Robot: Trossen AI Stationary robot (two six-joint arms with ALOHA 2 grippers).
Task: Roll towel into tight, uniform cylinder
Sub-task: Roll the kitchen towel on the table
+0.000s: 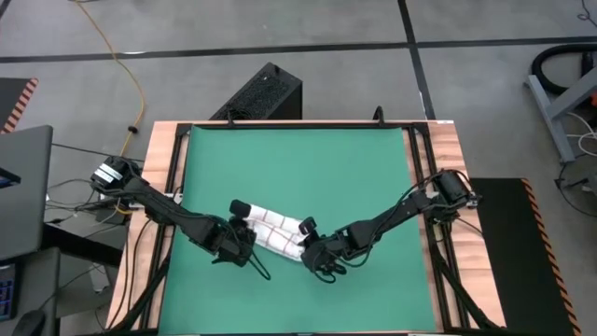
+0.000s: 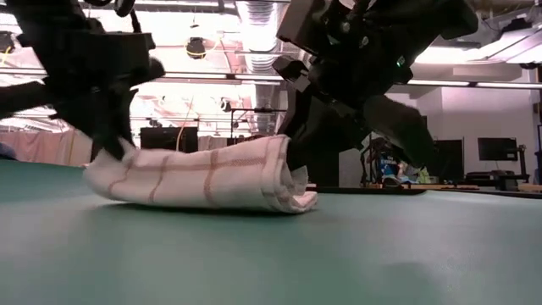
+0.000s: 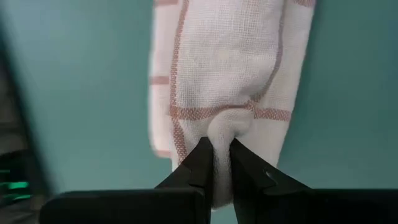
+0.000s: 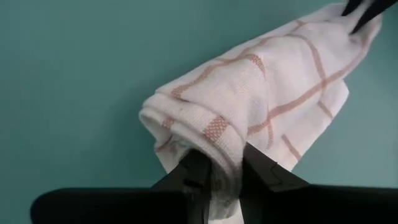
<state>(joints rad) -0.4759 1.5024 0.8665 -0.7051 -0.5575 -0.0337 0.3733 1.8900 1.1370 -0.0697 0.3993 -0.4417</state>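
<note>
Rolled white soft cloth towel with a thin reddish grid of checks [image 1: 270,231], lying as a short sausage-like cylinder on the green table mat [image 1: 298,168], in the mat's near half at about mid-width, its long axis running from far-left to near-right in the high view. The left gripper [image 1: 244,245] sits at the roll's left end; in the left wrist view its two dark fingers [image 3: 198,167] are closed on a pinched fold of the cloth [image 3: 224,81], which bulges up between the jaws. The right gripper [image 1: 314,254] sits at the roll's right end; in the right wrist view its jaws are narrowed on the layered end of the roll [image 4: 249,99], with cloth pressed between the two dark fingertips [image 4: 194,171]. In the low view the roll [image 2: 199,174] rests on the mat with its spiral end facing right, the left gripper [image 2: 110,140] bearing on one end and the right gripper [image 2: 309,152] standing just behind the other. The roll thus lies between the two grippers, held at both ends.
</note>
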